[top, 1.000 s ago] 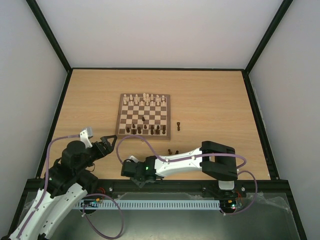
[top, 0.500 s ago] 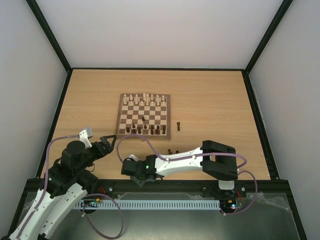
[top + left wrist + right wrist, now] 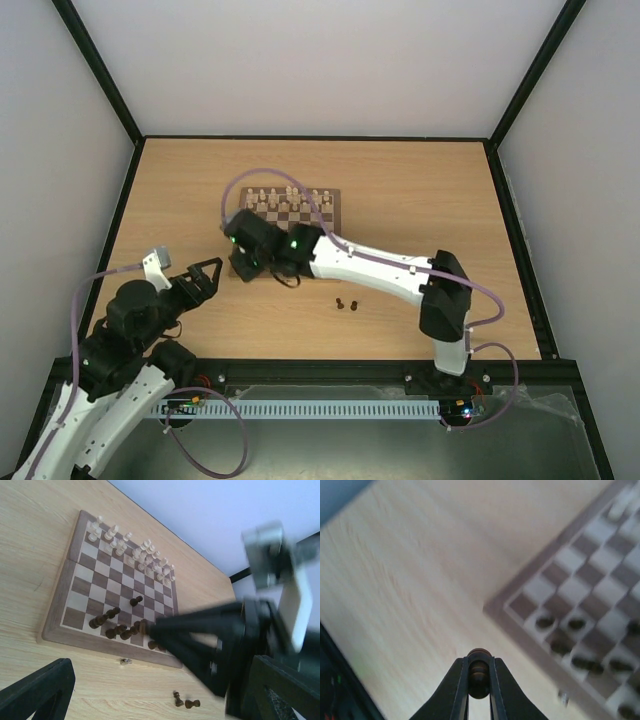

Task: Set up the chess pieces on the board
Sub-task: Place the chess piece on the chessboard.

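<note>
The right gripper [image 3: 479, 662] is clamped tight on one dark chessman [image 3: 479, 675], whose rounded top pokes out just past the fingertips while its body sits pinched between the two black fingers [image 3: 457, 685]. In the right wrist view this held piece hangs over bare table [image 3: 420, 190], just off the near-left corner of the board [image 3: 290, 205], with the board's brown frame close beside it but not beneath it. From above, the right arm [image 3: 370, 265] stretches slantwise over the near half of the board and hides that part, so that the gripper ends at that same corner. The left wrist view shows a cluster of dark chessmen [image 3: 115, 627] along the board's near rows, one lone dark piece [image 3: 135, 600] a few squares further in, and the cream-white chessmen [image 3: 135, 555] filling the two far rows. Two more dark pieces [image 3: 346, 304] rest side by side on the table, near the board's near edge and well apart from the gripper. A small pale thing [image 3: 125, 661], too small to make out, lies on the table just beside the frame. The left gripper [image 3: 205, 272] hangs with its jaws spread wide and nothing between them, over the table to the left of the board.
</note>
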Tool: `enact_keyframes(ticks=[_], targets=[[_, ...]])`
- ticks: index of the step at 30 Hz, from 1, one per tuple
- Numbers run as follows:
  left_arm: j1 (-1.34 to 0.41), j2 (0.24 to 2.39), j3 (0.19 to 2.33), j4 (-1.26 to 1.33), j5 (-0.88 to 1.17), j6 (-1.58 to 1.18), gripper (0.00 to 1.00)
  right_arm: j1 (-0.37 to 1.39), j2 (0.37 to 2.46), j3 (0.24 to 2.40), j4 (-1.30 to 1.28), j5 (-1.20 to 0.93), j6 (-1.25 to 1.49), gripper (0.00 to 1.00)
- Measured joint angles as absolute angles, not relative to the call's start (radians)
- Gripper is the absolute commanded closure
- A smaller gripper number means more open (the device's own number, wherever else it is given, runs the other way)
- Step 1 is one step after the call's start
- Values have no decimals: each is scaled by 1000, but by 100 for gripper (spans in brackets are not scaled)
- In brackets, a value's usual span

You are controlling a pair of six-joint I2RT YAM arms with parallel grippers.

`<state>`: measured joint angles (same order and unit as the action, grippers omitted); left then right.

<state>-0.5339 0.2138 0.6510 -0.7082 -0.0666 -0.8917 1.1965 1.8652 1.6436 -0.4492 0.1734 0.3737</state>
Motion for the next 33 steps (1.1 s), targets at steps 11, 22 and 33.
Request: enact_keyframes(ticks=[11,22,33], targets=[[-534,189,687,-720,-89,-882,1,1056,2262,2116,-577,160,251,91],[-534,182,719,-737,-97,-875,1,1048,2450,2266,-678,163,220,91],[-534,178,723,-741,-105,-871,1,1036,2471,2277,-687,174,213,91]])
